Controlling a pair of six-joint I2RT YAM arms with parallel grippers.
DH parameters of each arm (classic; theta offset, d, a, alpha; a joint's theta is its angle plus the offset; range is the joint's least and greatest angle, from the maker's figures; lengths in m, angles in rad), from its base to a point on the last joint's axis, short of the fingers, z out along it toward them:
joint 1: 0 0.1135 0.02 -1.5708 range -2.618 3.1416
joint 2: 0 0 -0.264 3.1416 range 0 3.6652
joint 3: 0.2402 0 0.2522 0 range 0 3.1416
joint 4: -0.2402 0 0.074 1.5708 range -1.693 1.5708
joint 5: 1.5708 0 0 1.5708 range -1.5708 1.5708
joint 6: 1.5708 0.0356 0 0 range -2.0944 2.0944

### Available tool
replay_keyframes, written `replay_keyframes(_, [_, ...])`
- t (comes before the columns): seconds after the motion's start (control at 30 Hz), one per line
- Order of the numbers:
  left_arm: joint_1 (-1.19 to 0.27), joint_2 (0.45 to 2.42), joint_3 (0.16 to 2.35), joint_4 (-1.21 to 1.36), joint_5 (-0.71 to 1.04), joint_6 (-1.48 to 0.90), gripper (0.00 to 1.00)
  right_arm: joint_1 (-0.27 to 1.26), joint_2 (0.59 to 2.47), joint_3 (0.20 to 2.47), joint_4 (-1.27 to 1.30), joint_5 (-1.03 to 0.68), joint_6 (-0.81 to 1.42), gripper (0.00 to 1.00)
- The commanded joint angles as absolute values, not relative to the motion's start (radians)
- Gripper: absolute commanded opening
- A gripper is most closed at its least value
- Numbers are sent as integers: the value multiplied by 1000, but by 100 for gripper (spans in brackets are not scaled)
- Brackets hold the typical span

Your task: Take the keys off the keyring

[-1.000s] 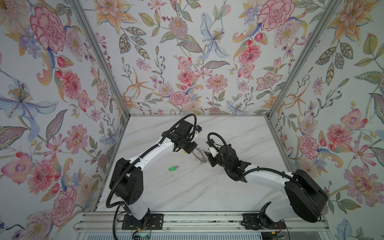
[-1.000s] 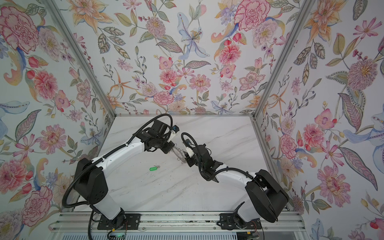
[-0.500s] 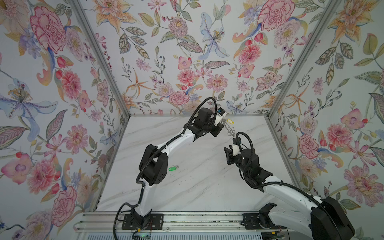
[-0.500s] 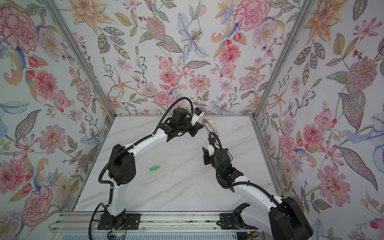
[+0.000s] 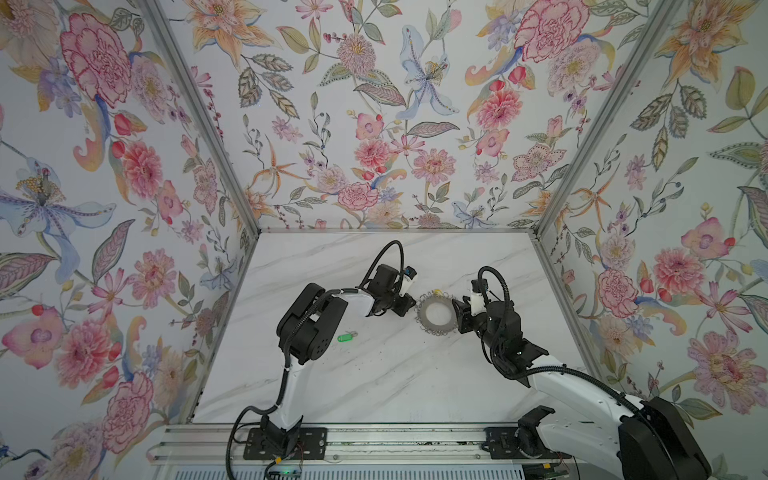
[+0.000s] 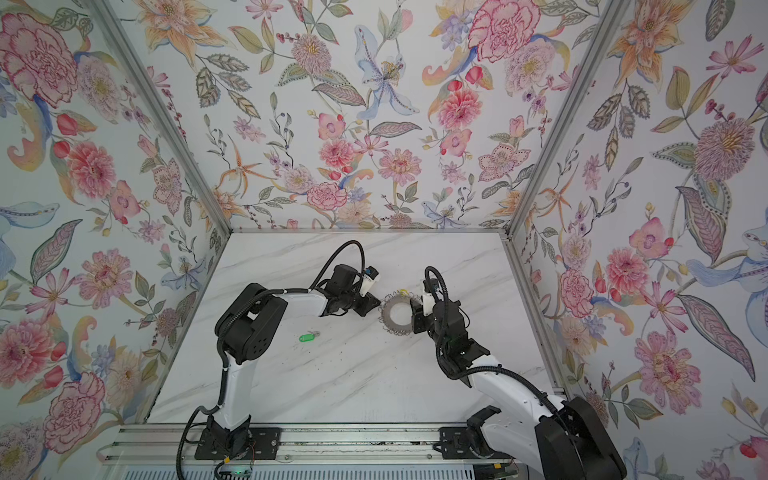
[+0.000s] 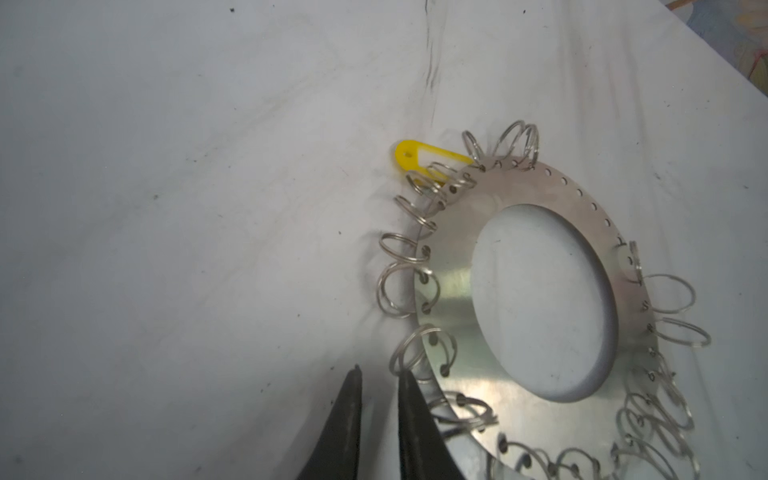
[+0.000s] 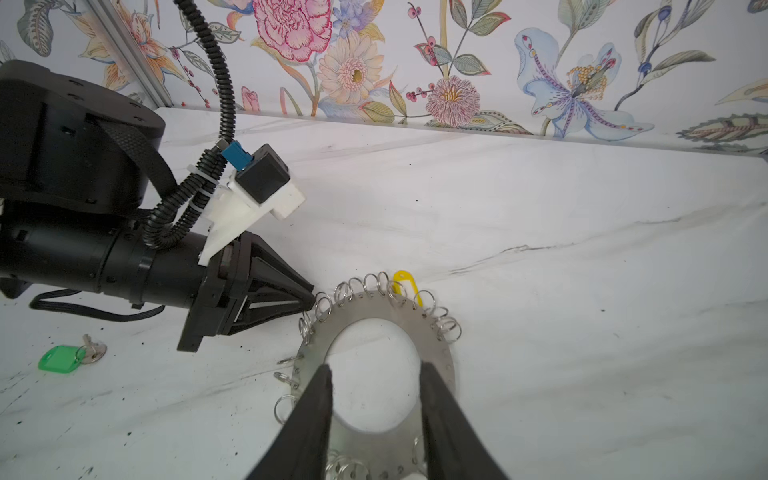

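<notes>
The keyring (image 5: 421, 318) (image 6: 385, 318), a flat grey disc fringed with wire loops, lies mid-table between my two grippers. A yellow tag (image 5: 437, 291) (image 7: 419, 156) (image 8: 402, 277) hangs from the loops on its far rim; its key is hidden. A green-tagged key (image 5: 344, 337) (image 6: 306, 337) (image 8: 60, 358) lies loose on the table to the left. My left gripper (image 5: 412, 306) (image 7: 380, 372) is narrowly open and empty at the disc's left rim, one finger against a loop. My right gripper (image 5: 457, 314) (image 8: 376, 372) is open, its fingers spread over the disc (image 8: 386, 309) either side of the hole.
Floral walls close off the back and both sides of the marble table (image 5: 374, 382). An aluminium rail (image 5: 374, 440) runs along the front. The left arm's black elbow (image 5: 311, 328) stands just beside the green-tagged key.
Half a second ago the left gripper was up near the back wall; now it is low at the keyring's left rim with its jaws parted. The right gripper has come to the disc's right side.
</notes>
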State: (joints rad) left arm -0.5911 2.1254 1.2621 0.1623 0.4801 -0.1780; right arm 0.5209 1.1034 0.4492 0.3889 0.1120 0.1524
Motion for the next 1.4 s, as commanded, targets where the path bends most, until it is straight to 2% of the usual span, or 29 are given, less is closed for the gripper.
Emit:
replay_keyframes(0.0, [-580, 2028, 1197, 146, 417, -150, 35, 513, 1139, 445, 426, 80, 193, 36])
replay_keyframes(0.07, [-574, 1975, 1160, 148, 387, -141, 61, 512, 1150, 455, 419, 90, 199, 36])
replay_keyframes(0.13, [-566, 1902, 1110, 164, 348, -133, 74, 505, 1153, 469, 381, 133, 201, 38])
replay_keyframes(0.17, [-556, 1856, 1068, 191, 329, -135, 97, 494, 1152, 481, 352, 160, 198, 39])
replay_keyframes(0.2, [-542, 1803, 1022, 225, 318, -143, 99, 479, 1148, 491, 320, 185, 199, 40])
replay_keyframes(0.3, [-475, 1634, 851, 363, 301, -186, 99, 419, 1114, 497, 263, 241, 220, 43])
replay_keyframes(0.4, [-396, 1440, 691, 466, 257, -204, 99, 334, 1071, 491, 224, 280, 253, 55])
replay_keyframes(0.47, [-349, 1331, 606, 492, 178, -189, 99, 278, 1059, 486, 220, 310, 258, 58])
replay_keyframes(0.6, [-244, 1130, 437, 556, 18, -168, 99, 208, 1068, 431, 357, 466, 207, 73])
replay_keyframes(0.67, [-193, 1055, 357, 588, -43, -163, 99, 178, 1085, 406, 427, 527, 184, 75])
replay_keyframes(0.8, [-88, 941, 229, 647, -148, -147, 99, 128, 1135, 347, 582, 514, 67, 81])
replay_keyframes(0.93, [-42, 898, 74, 842, -186, -100, 99, 107, 1202, 282, 747, 487, 38, 82])
replay_keyframes(1.03, [2, 950, -15, 1028, -203, -133, 99, 101, 1275, 248, 890, 459, 24, 85])
replay_keyframes(1.37, [69, 1138, 16, 1217, -132, -109, 99, 110, 1499, 254, 1162, 359, -39, 88])
